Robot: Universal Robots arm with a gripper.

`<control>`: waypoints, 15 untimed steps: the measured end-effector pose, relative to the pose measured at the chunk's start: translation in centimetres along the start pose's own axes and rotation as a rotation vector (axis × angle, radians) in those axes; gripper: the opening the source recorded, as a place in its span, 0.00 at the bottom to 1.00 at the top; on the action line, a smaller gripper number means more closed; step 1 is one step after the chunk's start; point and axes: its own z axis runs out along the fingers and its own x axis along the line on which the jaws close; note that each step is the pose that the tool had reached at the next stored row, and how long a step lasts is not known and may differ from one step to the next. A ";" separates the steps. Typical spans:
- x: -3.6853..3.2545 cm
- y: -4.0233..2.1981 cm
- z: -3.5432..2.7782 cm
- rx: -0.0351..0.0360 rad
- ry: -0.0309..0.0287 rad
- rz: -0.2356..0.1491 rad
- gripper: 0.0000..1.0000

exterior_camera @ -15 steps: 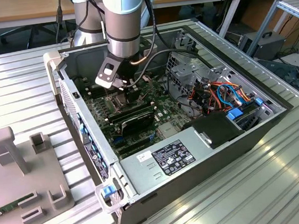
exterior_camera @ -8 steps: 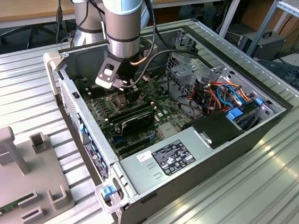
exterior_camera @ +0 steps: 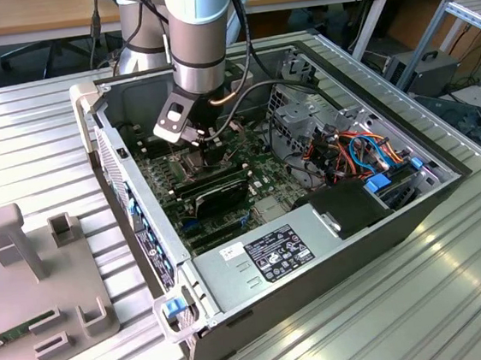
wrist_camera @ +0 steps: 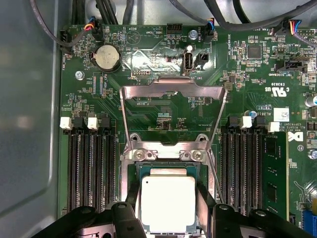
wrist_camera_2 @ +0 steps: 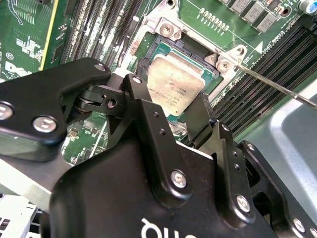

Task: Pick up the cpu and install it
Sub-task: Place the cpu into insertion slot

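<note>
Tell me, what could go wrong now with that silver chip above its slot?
The cpu, held in the pincer, could settle askew in the socket and damage its contacts. The fingers flank the chip closely at the socket's edges, so they might scrape the socket.

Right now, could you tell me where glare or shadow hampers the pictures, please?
In the first wrist view, glare bleaches the cpu almost white; in the second wrist view it looks tan with faint print; in the exterior view, the case interior is dim while the ribbed table glints.
</note>
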 end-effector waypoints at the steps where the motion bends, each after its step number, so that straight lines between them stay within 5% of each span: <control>1: 0.00 0.00 0.00 0.0000 0.0000 0.000 0.55; 15: 0.00 0.01 -0.12 -0.0001 -0.0001 0.000 0.68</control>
